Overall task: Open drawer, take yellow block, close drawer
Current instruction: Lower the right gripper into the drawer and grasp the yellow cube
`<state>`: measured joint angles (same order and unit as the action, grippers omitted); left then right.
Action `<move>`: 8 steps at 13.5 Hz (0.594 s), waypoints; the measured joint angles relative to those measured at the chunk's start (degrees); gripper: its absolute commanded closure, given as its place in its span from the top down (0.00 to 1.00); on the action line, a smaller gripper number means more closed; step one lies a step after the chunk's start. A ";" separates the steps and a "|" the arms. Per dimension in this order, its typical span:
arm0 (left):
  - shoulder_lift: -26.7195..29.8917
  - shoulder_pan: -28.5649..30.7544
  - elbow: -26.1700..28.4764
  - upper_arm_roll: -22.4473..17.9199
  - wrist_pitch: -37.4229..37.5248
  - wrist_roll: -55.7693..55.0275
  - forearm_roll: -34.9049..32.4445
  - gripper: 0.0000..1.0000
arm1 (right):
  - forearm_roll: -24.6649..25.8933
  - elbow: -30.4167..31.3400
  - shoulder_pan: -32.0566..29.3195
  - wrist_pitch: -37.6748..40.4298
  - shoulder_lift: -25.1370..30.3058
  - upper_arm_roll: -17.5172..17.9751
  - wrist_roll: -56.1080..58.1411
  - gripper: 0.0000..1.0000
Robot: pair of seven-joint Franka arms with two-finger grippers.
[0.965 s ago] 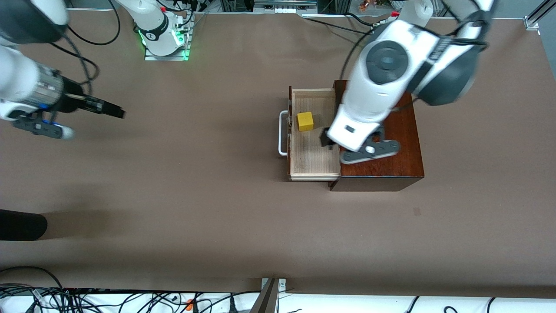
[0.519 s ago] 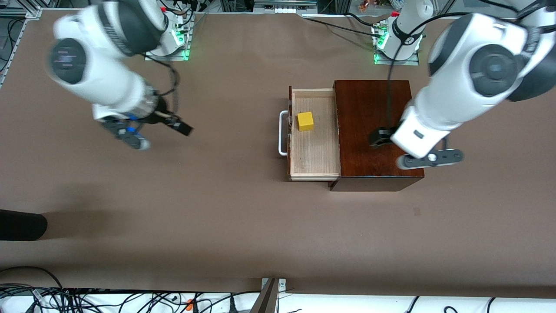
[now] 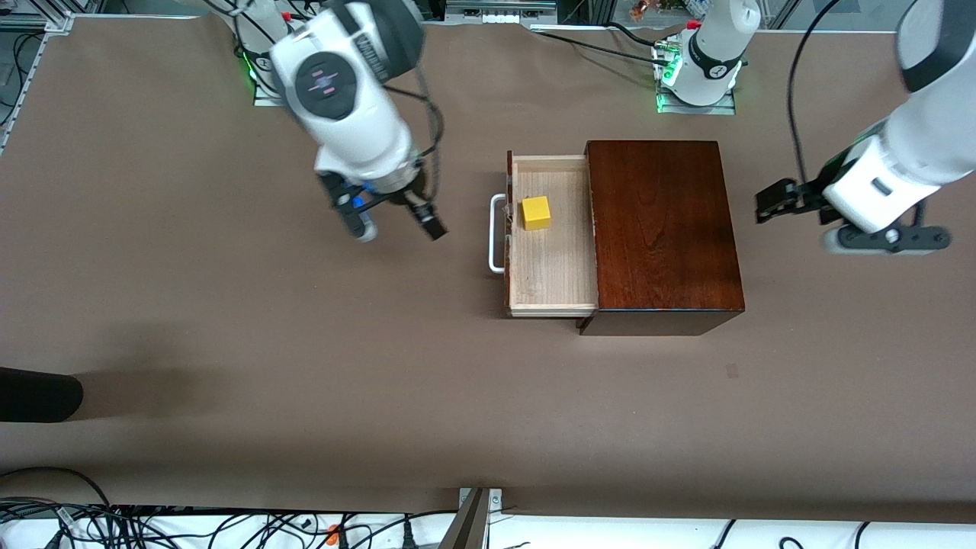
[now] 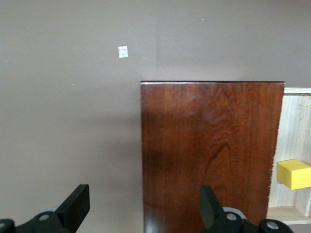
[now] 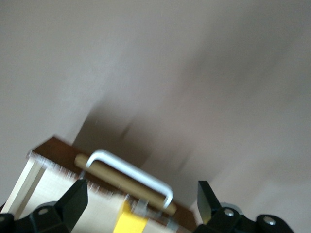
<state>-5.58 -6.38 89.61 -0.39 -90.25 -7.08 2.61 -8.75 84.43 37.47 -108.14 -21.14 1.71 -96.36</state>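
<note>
The drawer (image 3: pixel 553 263) stands pulled out of the dark mahogany box (image 3: pixel 663 229), its white bar handle (image 3: pixel 496 232) toward the right arm's end. The yellow block (image 3: pixel 536 213) lies in the pale tray. My right gripper (image 3: pixel 390 217) is open and empty, over the table beside the handle. Its wrist view shows the handle (image 5: pixel 131 175), the block (image 5: pixel 130 223) and the gripper (image 5: pixel 141 204). My left gripper (image 3: pixel 774 204) is open and empty, over the table beside the box, toward the left arm's end. Its wrist view shows the gripper (image 4: pixel 144 213), the box (image 4: pixel 209 155) and the block (image 4: pixel 294 174).
The brown table (image 3: pixel 305 366) spreads around the box. A dark object (image 3: pixel 38 395) lies at the table's edge at the right arm's end. Cables (image 3: pixel 152 526) run along the edge nearest the front camera.
The right arm has swung from its end of the table toward the drawer's handle. The left arm has moved off the drawer and box, out past the box's end.
</note>
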 measured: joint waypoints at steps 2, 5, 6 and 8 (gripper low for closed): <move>3.14 -0.03 4.89 -0.35 -2.74 0.83 0.00 1.00 | 0.00 -2.55 3.54 -0.01 -1.13 -0.01 -6.54 1.00; 4.78 -0.13 6.69 -0.34 -2.71 2.37 0.00 1.00 | 0.04 -5.02 8.17 -2.45 -4.36 -0.06 -14.72 1.00; 5.02 -0.10 6.21 -0.38 -2.11 2.55 0.00 1.00 | 0.31 -6.64 9.42 -3.40 -6.38 -0.12 -17.43 1.00; 5.35 0.15 4.26 -0.66 -0.21 2.82 0.00 1.00 | 1.79 -9.61 11.45 -4.30 -10.56 -0.27 -20.65 1.00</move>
<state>-0.22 -6.23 93.87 -1.04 -90.46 -4.26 2.61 -6.96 74.82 48.92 -112.44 -31.70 1.43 -117.01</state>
